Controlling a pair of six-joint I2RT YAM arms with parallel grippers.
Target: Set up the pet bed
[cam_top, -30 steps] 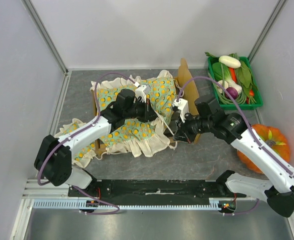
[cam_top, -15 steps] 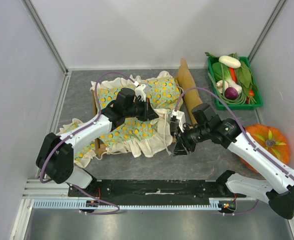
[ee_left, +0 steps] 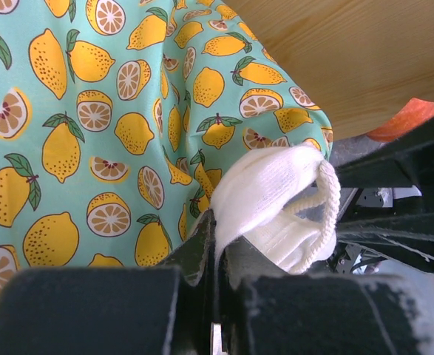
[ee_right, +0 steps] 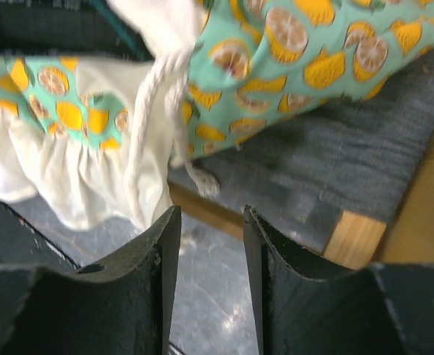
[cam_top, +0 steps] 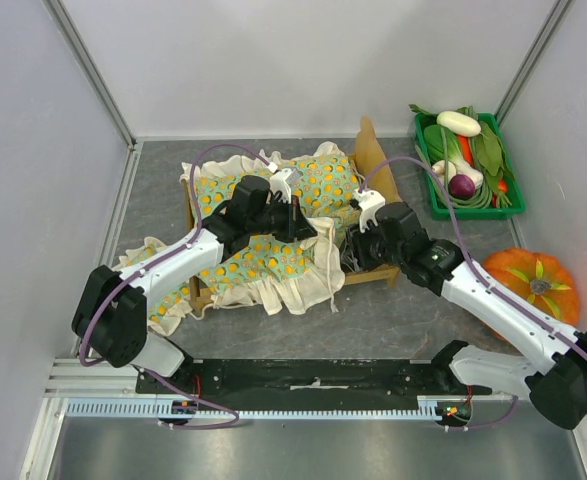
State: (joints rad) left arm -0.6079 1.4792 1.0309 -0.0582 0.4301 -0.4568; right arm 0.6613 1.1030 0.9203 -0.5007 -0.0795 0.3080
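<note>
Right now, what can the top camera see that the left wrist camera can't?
Only the top view shows the green crate of vegetables and the black base rail where the arms are bolted. Only the left wrist view shows, up close, the left jaws shut on a white cloth bunch with a cord. Both show the lemon-print cushion and the pet bed's wooden headboard.

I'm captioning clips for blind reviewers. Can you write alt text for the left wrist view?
The left gripper, shut, pinches a white fabric bunch at the edge of a turquoise lemon-print cushion that fills the left of the frame. Light wood of the pet bed crosses the upper right.
</note>
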